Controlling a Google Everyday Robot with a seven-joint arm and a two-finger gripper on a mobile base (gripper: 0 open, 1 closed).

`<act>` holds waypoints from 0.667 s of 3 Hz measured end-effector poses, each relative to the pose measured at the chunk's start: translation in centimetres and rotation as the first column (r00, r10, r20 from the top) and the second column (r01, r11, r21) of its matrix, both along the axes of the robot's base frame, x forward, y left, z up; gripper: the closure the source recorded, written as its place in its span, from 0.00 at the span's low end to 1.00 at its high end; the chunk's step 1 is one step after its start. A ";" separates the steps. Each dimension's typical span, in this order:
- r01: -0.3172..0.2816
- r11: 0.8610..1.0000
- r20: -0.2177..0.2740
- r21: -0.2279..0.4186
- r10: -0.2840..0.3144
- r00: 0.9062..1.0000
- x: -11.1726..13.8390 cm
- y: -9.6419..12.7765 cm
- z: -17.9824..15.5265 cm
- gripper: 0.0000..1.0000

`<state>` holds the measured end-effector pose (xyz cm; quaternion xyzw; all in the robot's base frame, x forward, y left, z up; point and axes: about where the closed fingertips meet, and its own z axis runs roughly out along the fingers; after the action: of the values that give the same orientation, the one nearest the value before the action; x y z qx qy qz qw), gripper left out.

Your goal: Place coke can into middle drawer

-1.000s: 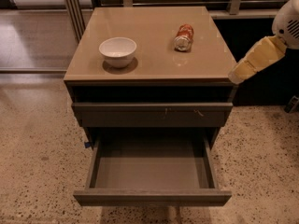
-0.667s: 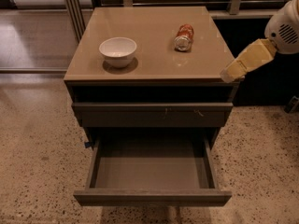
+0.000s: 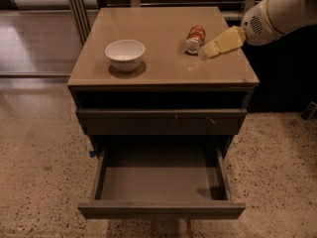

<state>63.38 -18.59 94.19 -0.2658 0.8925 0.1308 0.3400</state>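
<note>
The coke can lies on its side on the cabinet top, towards the back right, with a silver end facing the front. My gripper, yellow at the end of a white arm, reaches in from the right. It is well above the top, just right of and in front of the can, with its tip close to the can's front end. The middle drawer is pulled open below, with a bare grey floor.
A white bowl stands on the left of the cabinet top. A closed drawer front with small marks sits above the open drawer. Speckled floor surrounds the cabinet, with dark furniture to the right.
My gripper has moved left from beyond the cabinet's right edge to over the top, close to the can. The can, bowl and drawer have not moved.
</note>
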 end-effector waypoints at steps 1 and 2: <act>0.002 1.000 0.002 -0.001 -0.002 1.000 -0.1 0.1 0.0 0.00; 0.020 0.999 0.040 0.037 -0.021 0.999 1.5 1.9 -0.2 0.00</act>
<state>64.86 -16.67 93.96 -0.2531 0.8856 0.1382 0.3640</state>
